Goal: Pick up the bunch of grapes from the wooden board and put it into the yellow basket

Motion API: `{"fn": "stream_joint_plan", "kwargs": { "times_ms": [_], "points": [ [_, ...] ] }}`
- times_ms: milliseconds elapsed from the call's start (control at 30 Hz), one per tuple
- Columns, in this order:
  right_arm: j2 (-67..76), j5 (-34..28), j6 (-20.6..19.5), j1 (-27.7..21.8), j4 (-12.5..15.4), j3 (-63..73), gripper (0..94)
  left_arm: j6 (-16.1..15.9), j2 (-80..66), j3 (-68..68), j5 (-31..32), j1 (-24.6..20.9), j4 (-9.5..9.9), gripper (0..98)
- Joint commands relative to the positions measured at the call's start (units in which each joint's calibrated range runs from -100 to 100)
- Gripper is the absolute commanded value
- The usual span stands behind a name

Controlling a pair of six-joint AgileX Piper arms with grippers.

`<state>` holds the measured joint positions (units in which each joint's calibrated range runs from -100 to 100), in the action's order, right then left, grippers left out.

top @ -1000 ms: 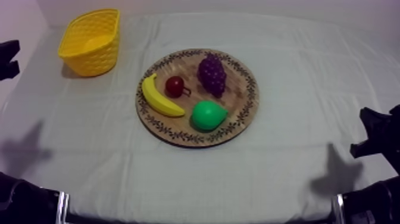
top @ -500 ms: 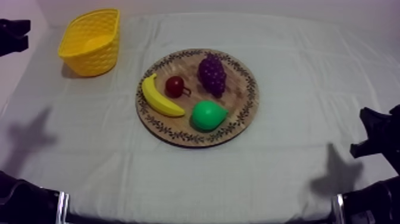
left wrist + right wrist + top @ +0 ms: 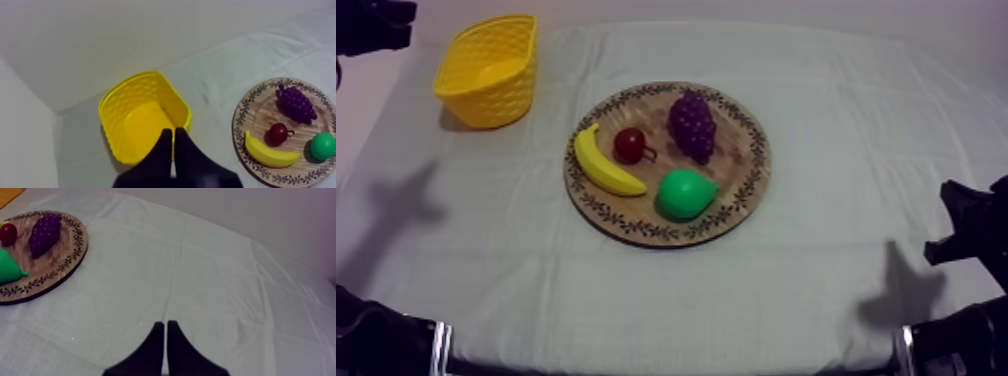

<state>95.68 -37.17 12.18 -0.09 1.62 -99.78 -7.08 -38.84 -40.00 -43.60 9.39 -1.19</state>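
Note:
The purple bunch of grapes [image 3: 692, 123] lies on the far right part of the round wooden board [image 3: 756, 170], beside a small red fruit [image 3: 629, 145]. The yellow basket [image 3: 488, 70] stands empty at the far left of the table. My left gripper [image 3: 173, 145] is shut on nothing and hovers to the left of the basket [image 3: 142, 112], with the grapes [image 3: 296, 102] well off to its side. My left arm [image 3: 374, 24] is at the table's far left corner. My right gripper [image 3: 164, 333] is shut on nothing over bare cloth, far from the grapes [image 3: 44, 233].
A banana [image 3: 604, 165] and a green pear [image 3: 685, 193] lie on the near half of the board. My right arm [image 3: 968, 228] rests low at the table's right edge. Open cloth lies between the basket and the board.
My left arm has risen and moved toward the far left corner, to the left of the basket; its shadow on the cloth has shifted with it. The right arm and the fruit have not moved.

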Motion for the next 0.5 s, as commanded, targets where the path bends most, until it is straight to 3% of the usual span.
{"fn": "stream_joint_plan", "kwargs": {
  "times_ms": [0, 333, 467],
  "points": [
    [0.00, -0.01, 0.01, 0.01, 0.02, 0.01, 0.5, -0.15, 2.44, 1.28, 0.03, 0.42, 0.07, 0.0],
    [0.00, -0.01, 0.01, 0.01, 0.02, 0.01, 0.5, -1.44, 13.70, 11.66, -4.64, 3.53, 0.18, 0.0],
    [0.00, -0.01, 0.01, 0.01, 0.02, 0.01, 0.5, -1.07, 18.33, 16.28, -7.27, 5.84, 1.37, 0.0]
  ]
}}
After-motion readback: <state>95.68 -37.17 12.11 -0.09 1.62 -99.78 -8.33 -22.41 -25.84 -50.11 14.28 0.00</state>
